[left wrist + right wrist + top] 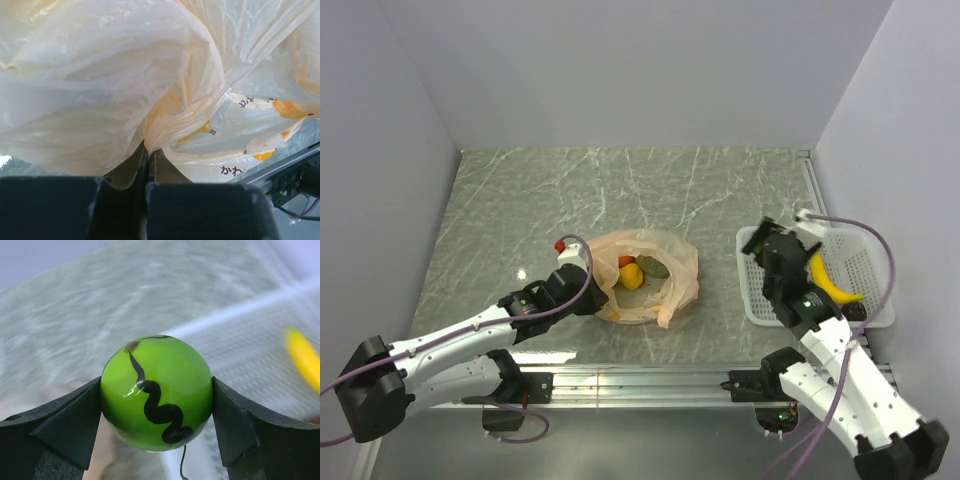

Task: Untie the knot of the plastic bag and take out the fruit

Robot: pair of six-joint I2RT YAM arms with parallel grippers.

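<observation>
The pale orange plastic bag (670, 262) lies open in the middle of the table, and no knot shows. Inside it I see a yellow lemon (632, 277), a dark green avocado (656, 267) and a small orange-red piece (625, 261). My left gripper (596, 292) is shut on the bag's left rim; the left wrist view shows its closed tips (146, 151) pinching the crinkly plastic (115, 75). My right gripper (772, 247) is over the basket's left edge, shut on a green toy watermelon with a black squiggle.
A white mesh basket (865, 265) stands at the right with a yellow banana (832, 281) in it; both also show blurred in the right wrist view, the basket (250, 350) and the banana (305, 362). A small red bit (560, 245) lies left of the bag.
</observation>
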